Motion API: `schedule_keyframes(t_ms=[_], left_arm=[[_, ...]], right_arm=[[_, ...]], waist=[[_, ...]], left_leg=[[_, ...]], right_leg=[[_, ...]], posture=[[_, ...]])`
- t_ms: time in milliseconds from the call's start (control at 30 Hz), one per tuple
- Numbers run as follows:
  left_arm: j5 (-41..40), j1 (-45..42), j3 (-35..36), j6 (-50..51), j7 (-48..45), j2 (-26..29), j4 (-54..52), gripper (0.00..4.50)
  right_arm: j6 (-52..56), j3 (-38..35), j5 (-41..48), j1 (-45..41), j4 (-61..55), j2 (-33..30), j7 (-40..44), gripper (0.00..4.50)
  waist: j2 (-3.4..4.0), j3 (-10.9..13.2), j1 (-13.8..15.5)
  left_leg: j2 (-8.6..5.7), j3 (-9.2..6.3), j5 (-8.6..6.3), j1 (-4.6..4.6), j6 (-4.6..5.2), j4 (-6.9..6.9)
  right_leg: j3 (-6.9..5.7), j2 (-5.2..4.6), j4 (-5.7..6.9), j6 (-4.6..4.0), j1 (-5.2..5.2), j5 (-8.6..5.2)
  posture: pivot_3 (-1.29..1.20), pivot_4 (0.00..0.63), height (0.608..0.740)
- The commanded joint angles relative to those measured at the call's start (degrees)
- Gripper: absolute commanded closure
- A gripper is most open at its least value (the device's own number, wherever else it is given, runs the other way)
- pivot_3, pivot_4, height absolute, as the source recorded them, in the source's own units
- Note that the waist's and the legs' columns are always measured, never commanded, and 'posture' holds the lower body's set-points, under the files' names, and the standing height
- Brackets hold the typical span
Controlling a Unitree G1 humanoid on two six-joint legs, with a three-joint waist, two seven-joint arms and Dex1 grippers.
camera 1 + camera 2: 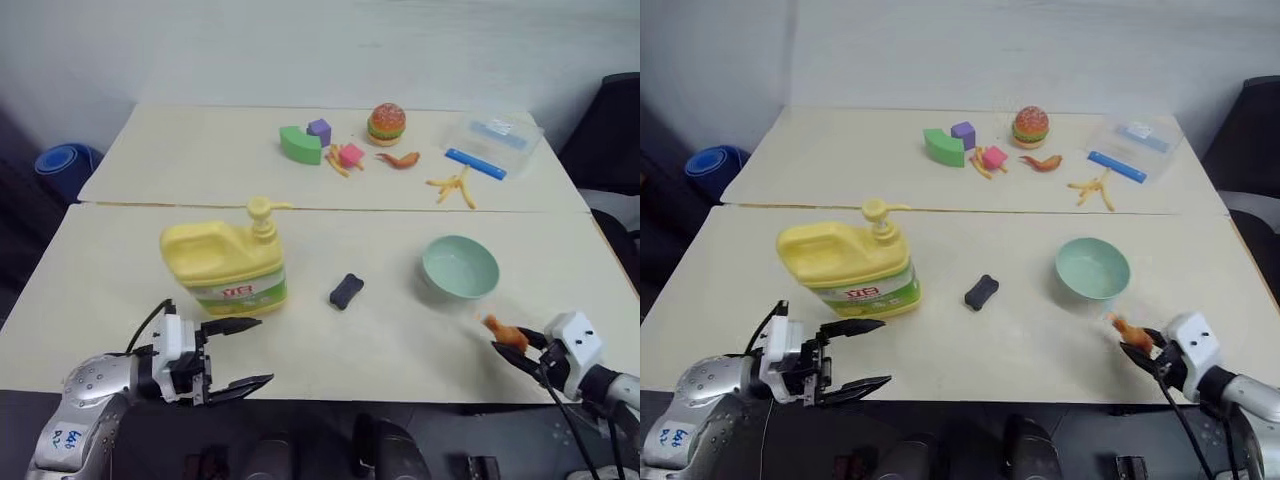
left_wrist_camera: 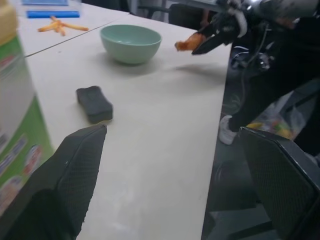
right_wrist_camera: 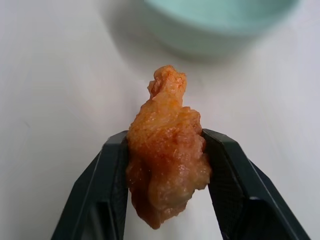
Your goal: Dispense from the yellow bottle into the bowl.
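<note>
Two cream tables (image 1: 400,330) by a white wall; bottle not yet gripped, bowl empty.
Bottle (image 1: 228,262) stands near-left on the table, bowl (image 1: 460,266) well apart to its right, black block (image 1: 345,290) between. Left gripper (image 1: 237,352) spread wide just before the bottle; right gripper (image 3: 165,165) clamps a toy drumstick (image 3: 167,172) near the bowl. Next likely: drop drumstick, press the pump with its spout over the bowl. Label: red lettering, unreadable.

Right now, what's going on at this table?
The right claw is shut on a toy chicken drumstick, held just short of the mint-green bowl. The left claw is open, close beside the yellow bottle but not touching it. A small dark block lies between bottle and bowl.
</note>
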Motion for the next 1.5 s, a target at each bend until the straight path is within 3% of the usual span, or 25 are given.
schedule_keyframes(t_ms=[33, 200, 300, 400, 567, 667, 833, 1067, 1167, 1333, 1500], left_arm=[[-2.0, -0.7, -0.1, 1.3, 0.5, -0.2, -2.2, 0.00], [-3.8, -1.3, 1.9, 2.1, 2.2, -0.9, -2.7, 0.00], [-4.0, -0.1, 3.5, 1.6, 3.2, -1.2, -3.5, 0.00], [-3.0, 2.0, 4.9, 0.3, 3.7, -1.6, -3.2, 0.00], [-0.8, 4.5, 6.8, -2.9, 5.0, -2.8, -0.5, 0.00], [-1.7, 5.6, 7.5, -2.1, 4.8, -2.5, 0.4, 0.00], [-1.2, 6.4, 8.8, -2.6, 6.3, -2.9, 0.2, 0.00], [-0.4, 7.1, 9.5, -4.1, 7.6, -3.8, 0.6, 0.00], [-0.1, 6.8, 9.4, -4.7, 8.0, -3.9, 0.7, 0.00], [0.6, 6.0, 9.0, -5.8, 8.2, -4.0, 1.2, 0.00], [0.9, 3.8, 6.4, -5.5, 7.9, -4.6, 0.5, 0.00]], right_arm=[[-7.0, -0.7, -1.8, -6.1, 9.6, -0.2, -1.9, 1.78], [-13.5, -0.7, -1.6, -10.5, 15.6, -1.5, 1.1, 0.04], [-12.6, -1.0, 4.0, -8.3, 7.0, -3.2, 10.0, 0.04], [-4.1, 1.5, 9.9, -5.7, -7.0, -4.8, 15.4, 0.04], [12.8, 13.4, 13.2, -12.9, -23.9, -1.9, 10.4, 0.04], [16.8, 24.4, 4.8, -22.3, -23.3, 4.1, 4.6, 0.04], [19.2, 36.2, -8.4, -34.9, -10.3, 16.0, -6.4, 0.04], [17.8, 42.0, -15.9, -41.3, 4.1, 23.7, -9.8, 0.04], [16.9, 41.3, -15.8, -42.3, 6.2, 25.4, -9.8, 0.60], [15.9, 41.1, -16.3, -41.6, 3.9, 23.8, -7.3, 2.20], [9.8, 35.3, -9.8, -37.6, -5.8, 20.2, -1.7, 3.47]], waist=[[0.16, 0.0, -0.4], [0.22, 0.0, -0.6], [0.25, 0.0, -0.1], [0.25, 0.1, 0.3], [0.09, 0.1, 0.3], [-0.02, 0.0, 0.4], [-0.13, -0.1, 0.5], [-0.34, -0.2, -0.9], [-0.38, -0.2, -1.2], [-0.38, -0.2, -1.3], [-0.40, -0.2, -0.8]], left_leg=[[0.00, 0.07, 0.04, 0.02, -0.02, 0.00], [0.12, 0.12, 0.12, 0.09, -0.14, 0.00], [0.14, 0.12, 0.12, 0.07, -0.16, 0.00], [0.16, 0.15, 0.12, 0.06, -0.15, 0.00], [0.34, 0.21, 0.00, 0.08, -0.21, 0.01], [0.39, 0.23, -0.02, -0.01, -0.27, 0.01], [0.29, 0.37, 0.19, -0.27, -0.39, 0.02], [0.16, 0.45, 0.24, -0.29, -0.24, 0.04], [0.19, 0.47, 0.25, -0.19, -0.24, 0.04], [0.25, 0.48, 0.28, -0.13, -0.31, 0.04], [0.24, 0.48, 0.27, -0.16, -0.30, 0.04]], right_leg=[[0.06, 0.01, 0.07, -0.02, -0.04, 0.01], [0.28, 0.29, 0.15, -0.09, -0.05, 0.05], [0.38, 0.34, 0.11, -0.09, -0.07, 0.06], [0.43, 0.34, 0.02, -0.05, -0.07, 0.08], [0.54, 0.39, -0.05, -0.16, -0.14, 0.15], [0.52, 0.42, 0.01, -0.29, -0.37, 0.14], [0.55, 0.44, 0.39, -0.36, -1.07, 0.19], [0.68, 0.42, 0.37, -0.23, -0.99, 0.26], [0.73, 0.43, 0.46, -0.23, -0.96, 0.26], [0.77, 0.47, 0.52, -0.26, -0.98, 0.24], [0.81, 0.47, 0.54, -0.26, -0.98, 0.24]], posture=[[0.00, 0.150, 0.740], [0.00, 0.150, 0.740], [0.00, 0.150, 0.740], [0.00, 0.150, 0.740], [0.00, 0.150, 0.740], [0.00, 0.150, 0.740], [0.00, 0.150, 0.740], [0.00, 0.150, 0.740], [0.00, 0.150, 0.740], [0.00, 0.150, 0.740], [0.00, 0.150, 0.740]])
